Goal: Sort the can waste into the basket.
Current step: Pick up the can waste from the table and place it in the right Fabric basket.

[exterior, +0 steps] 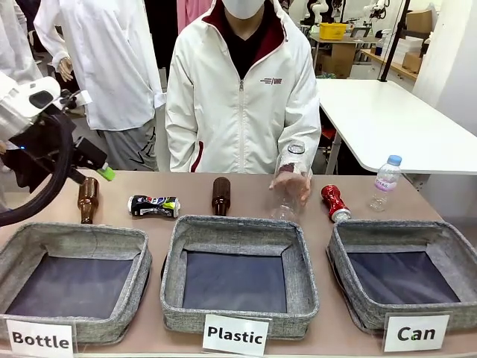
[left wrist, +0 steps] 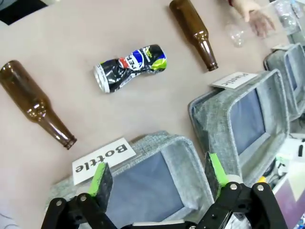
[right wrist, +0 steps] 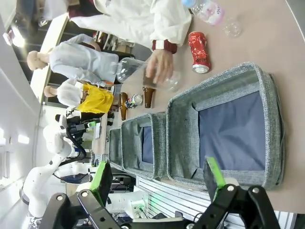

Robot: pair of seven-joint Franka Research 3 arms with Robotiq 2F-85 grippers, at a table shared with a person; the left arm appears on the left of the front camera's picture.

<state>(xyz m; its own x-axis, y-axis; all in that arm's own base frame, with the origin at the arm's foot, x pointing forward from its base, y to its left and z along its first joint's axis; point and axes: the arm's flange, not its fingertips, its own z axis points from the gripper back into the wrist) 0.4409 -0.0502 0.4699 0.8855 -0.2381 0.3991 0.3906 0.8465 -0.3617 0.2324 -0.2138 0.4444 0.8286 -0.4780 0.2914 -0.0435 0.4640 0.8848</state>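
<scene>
While wide apart, left fingers (left wrist: 101, 179), right fingers (right wrist: 102, 174); two cans (exterior: 153, 206) (exterior: 335, 203), three baskets (exterior: 74, 233) (exterior: 238, 224) (exterior: 402, 228), two brown bottles (exterior: 88, 200) (exterior: 220, 195), two clear bottles (exterior: 291, 186) (exterior: 385, 183).

White table (exterior: 387, 127) — yellow bin (exterior: 333, 30) (far back)

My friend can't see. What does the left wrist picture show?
A crushed black can lies on the table between two brown glass bottles. Nearer, the grey basket labelled Bottle shows between the fingers of the open left gripper.
</scene>
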